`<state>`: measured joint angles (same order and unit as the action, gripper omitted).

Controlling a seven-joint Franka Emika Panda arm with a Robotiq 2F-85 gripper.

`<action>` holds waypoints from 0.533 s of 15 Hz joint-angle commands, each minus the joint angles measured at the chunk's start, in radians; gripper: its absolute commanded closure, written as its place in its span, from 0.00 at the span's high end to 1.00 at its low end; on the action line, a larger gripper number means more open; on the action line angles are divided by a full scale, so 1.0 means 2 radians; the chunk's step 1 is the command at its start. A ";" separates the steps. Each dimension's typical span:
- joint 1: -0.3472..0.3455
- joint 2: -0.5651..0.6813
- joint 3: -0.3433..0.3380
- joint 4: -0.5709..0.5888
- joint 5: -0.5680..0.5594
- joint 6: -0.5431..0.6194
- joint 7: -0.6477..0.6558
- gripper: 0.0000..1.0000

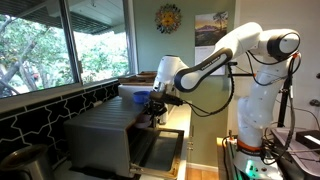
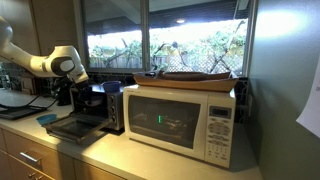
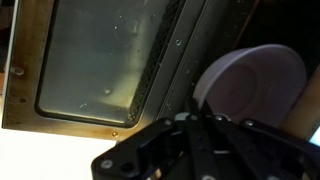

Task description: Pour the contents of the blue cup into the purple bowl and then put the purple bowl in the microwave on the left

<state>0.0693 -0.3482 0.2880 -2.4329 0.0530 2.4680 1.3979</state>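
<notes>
In the wrist view the purple bowl (image 3: 255, 85) fills the right side, its pale round face turned toward the camera. My gripper (image 3: 197, 118) comes in from the bottom, jaws shut together on the bowl's near rim. Beneath lies the glass pane of the microwave's dropped-down door (image 3: 100, 60). In both exterior views the arm holds the gripper (image 1: 156, 106) in front of the open dark-grey microwave (image 1: 100, 130) (image 2: 95, 105), above its lowered door (image 2: 70, 128). The blue cup is on top of the microwave.
A white microwave (image 2: 180, 120) with a flat tray on top stands beside the grey microwave. A small blue thing (image 2: 48, 118) lies on the counter near the lowered door. Windows run behind the counter. The robot's white base (image 1: 255, 110) stands beside the counter.
</notes>
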 commanded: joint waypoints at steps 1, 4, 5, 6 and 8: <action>-0.005 0.019 0.007 0.006 -0.017 0.012 0.020 0.01; -0.003 0.022 0.008 0.006 -0.016 0.008 0.019 0.01; -0.003 0.023 0.008 0.006 -0.017 0.008 0.020 0.01; -0.003 0.023 0.009 0.005 -0.016 0.008 0.020 0.01; 0.000 0.025 0.008 0.004 -0.011 0.016 0.018 0.01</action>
<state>0.0694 -0.3405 0.2984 -2.4357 0.0471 2.4678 1.4044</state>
